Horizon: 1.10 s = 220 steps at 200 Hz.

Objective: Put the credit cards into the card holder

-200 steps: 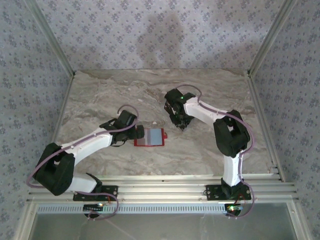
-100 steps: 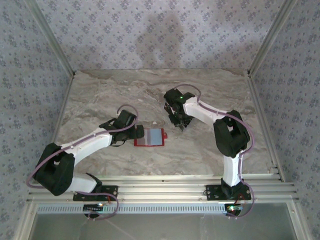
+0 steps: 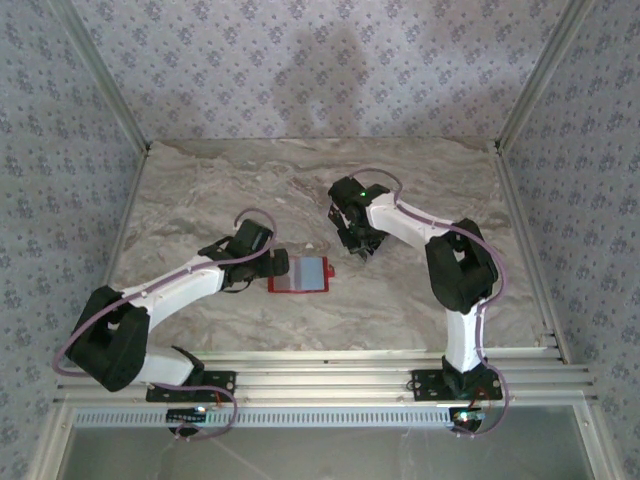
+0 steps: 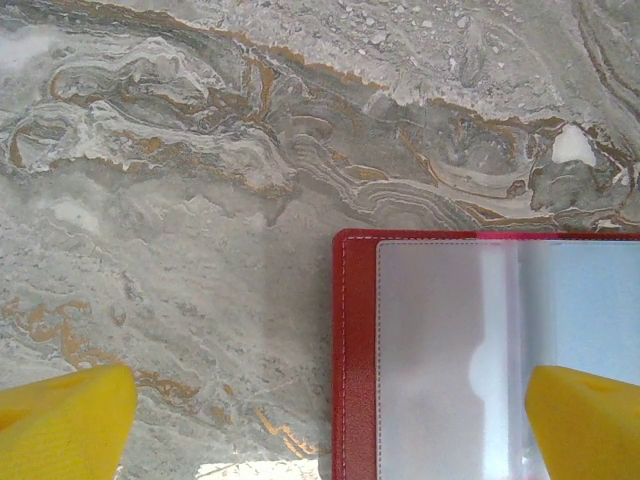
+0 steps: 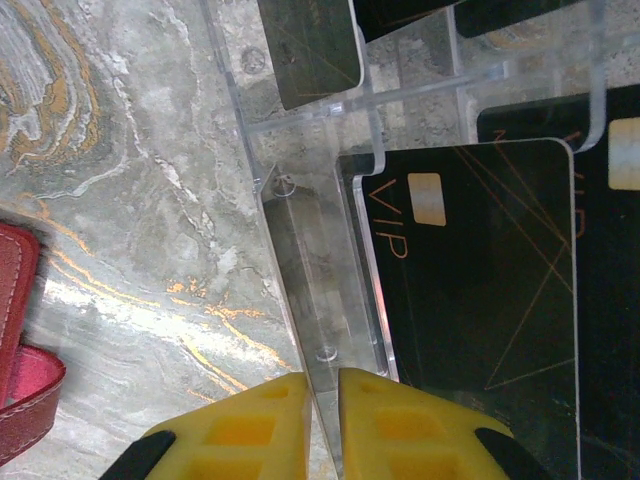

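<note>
Right gripper (image 5: 325, 405): nudging slightly toward the tabletop's (image 3: 200, 180) far edge, fingers squeezing nearly together at the clear rack's (image 5: 300, 230) wall; can't tell if it's gripping anything.
Card holder (image 3: 300, 273): staying put, lying open mid-tabletop.
Left gripper (image 4: 325, 430): gaping wide over the holder's left edge.
Credit cards (image 5: 470, 300): sitting in the rack; I'd be pinching one card only and lifting slowly.
Wrist views: showing the VIP print and the clear sleeve, which overhead is leaving too small to read.

Red card holder (image 4: 355, 350), black credit cards (image 5: 470, 270), grey-veined table (image 4: 200, 150).
</note>
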Motion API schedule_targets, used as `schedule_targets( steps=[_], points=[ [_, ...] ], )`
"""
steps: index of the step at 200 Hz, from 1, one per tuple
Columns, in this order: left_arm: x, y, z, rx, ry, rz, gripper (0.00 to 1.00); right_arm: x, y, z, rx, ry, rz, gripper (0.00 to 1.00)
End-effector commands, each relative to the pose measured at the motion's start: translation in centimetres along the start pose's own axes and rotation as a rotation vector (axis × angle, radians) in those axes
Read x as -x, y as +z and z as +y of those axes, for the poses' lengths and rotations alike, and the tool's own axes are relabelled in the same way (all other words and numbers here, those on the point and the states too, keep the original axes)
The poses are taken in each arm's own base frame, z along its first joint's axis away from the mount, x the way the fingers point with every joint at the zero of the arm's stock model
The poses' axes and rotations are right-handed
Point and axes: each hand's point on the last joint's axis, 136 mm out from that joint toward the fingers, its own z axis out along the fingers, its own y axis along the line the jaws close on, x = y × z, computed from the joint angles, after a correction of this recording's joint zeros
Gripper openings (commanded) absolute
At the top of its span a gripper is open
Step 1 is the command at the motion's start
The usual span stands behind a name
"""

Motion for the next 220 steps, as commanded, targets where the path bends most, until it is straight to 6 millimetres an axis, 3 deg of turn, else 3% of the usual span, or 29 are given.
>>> schedule_targets(
  steps=[1,40,78,100,137,176,220],
  points=[
    [-0.2,0.0,0.1,-0.007,-0.001,0.004,1.00,0.1,-0.1,-0.4,-0.007,-0.002,0.016,0.17],
    [-0.2,0.0,0.1,-0.009,-0.003,0.003,1.00,0.2,-0.2,-0.5,-0.006,-0.003,0.014,0.09],
    [0.0,0.0,0.0,-0.008,0.005,0.004,1.00,0.8,-1.8,-0.4,0.009,-0.009,-0.011,0.02],
    [0.0,0.1,0.1,-0.002,0.022,0.011,1.00,1.3,-3.5,-0.3,0.027,-0.002,-0.043,0.00],
    [-0.4,0.5,0.3,0.018,0.064,0.036,1.00,2.5,-8.1,0.3,0.080,0.037,-0.157,0.00],
    [-0.8,1.0,0.7,0.044,0.095,0.053,1.00,3.0,-11.1,4.5,0.339,0.137,-0.255,0.00],
    [-1.6,1.5,1.2,0.077,0.120,0.066,1.00,3.6,-10.3,10.9,0.647,0.309,-0.310,0.00]
  ],
)
